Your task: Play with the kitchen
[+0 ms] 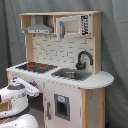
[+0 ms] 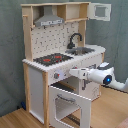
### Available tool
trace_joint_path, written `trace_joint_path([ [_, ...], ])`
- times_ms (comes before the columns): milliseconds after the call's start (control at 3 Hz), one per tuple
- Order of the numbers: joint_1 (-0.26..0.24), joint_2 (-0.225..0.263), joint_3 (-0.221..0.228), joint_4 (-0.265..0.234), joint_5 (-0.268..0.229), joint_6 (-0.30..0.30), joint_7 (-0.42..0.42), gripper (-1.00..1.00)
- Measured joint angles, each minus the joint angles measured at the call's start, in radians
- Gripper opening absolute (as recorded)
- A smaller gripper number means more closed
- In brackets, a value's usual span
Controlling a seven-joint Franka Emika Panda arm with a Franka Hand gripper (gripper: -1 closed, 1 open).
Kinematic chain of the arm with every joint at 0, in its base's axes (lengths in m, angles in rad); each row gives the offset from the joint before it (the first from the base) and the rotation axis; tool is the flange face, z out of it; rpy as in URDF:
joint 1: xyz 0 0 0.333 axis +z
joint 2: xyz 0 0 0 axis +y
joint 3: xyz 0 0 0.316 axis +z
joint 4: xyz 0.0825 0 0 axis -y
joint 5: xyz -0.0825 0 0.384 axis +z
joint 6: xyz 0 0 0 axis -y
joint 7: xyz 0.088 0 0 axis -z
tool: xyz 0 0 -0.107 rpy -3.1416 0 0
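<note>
Item: the kitchen (image 1: 65, 75), a tall toy unit in white and light wood, standing on a wooden floor (image 2: 15, 119) before a grey curtain (image 2: 10, 50). It filled most of both exterior views.

Upper section: grey hood (image 1: 39, 27) under the top shelf, at the first exterior view's left; beside it a small cabinet with a white-framed door (image 1: 72, 25). In the second exterior view that door (image 2: 101, 12) stood swung open at the top right. The back panel (image 1: 55, 50) was white and patterned, dotted like a pegboard in the second exterior view.

Worktop (image 1: 100, 79): white, with a rounded end at the first exterior view's right. The black stovetop (image 1: 35, 66) carried red rings. Next to it sat the sink (image 1: 70, 75), with a black curved faucet (image 1: 83, 59) at its back edge.

Lower section: a front band with knobs (image 2: 56, 76) below the stovetop. The oven door (image 2: 69, 106) hung open, tipped forward and down in the second exterior view, white-framed with a window opening.

Robot: one white arm. In the second exterior view it reached in from the right, its hand (image 2: 74, 72) level with the knob band, close to the front below the stovetop; contact could not be made out. In the first exterior view the hand (image 1: 34, 90) lay at the unit's lower left front. Whether the fingers were apart or together could not be told.
</note>
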Motion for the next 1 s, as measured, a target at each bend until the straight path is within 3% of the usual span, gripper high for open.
trace_joint_path([
  [1000,0.007,-0.006,0.005,0.008,0.000,-0.040,-0.313,-1.00],
])
